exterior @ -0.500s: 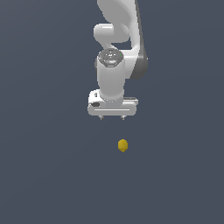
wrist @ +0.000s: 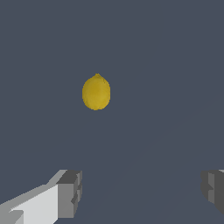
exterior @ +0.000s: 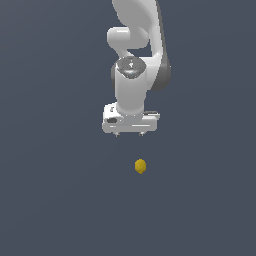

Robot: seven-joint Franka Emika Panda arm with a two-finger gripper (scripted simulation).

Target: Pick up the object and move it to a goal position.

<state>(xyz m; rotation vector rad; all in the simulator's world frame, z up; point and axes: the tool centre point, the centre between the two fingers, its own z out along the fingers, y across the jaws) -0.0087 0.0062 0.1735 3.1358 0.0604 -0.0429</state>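
Note:
The object (exterior: 140,166) is a small mustard-yellow, lemon-like thing lying on the dark grey floor, nearer the camera than the arm in the exterior view. The white gripper (exterior: 129,134) hangs above and behind it, open, with nothing between its short fingertips. In the wrist view the object (wrist: 96,92) lies ahead of the gripper (wrist: 142,192), off the line between the two grey fingers (wrist: 70,192), which stand wide apart and well clear of it.
The flat dark grey floor (exterior: 55,200) fills both views. No other object, container or edge shows. The white arm (exterior: 137,45) rises behind the gripper toward the top of the exterior view.
The gripper has barely moved, if at all, and remains open. The object lies where it was.

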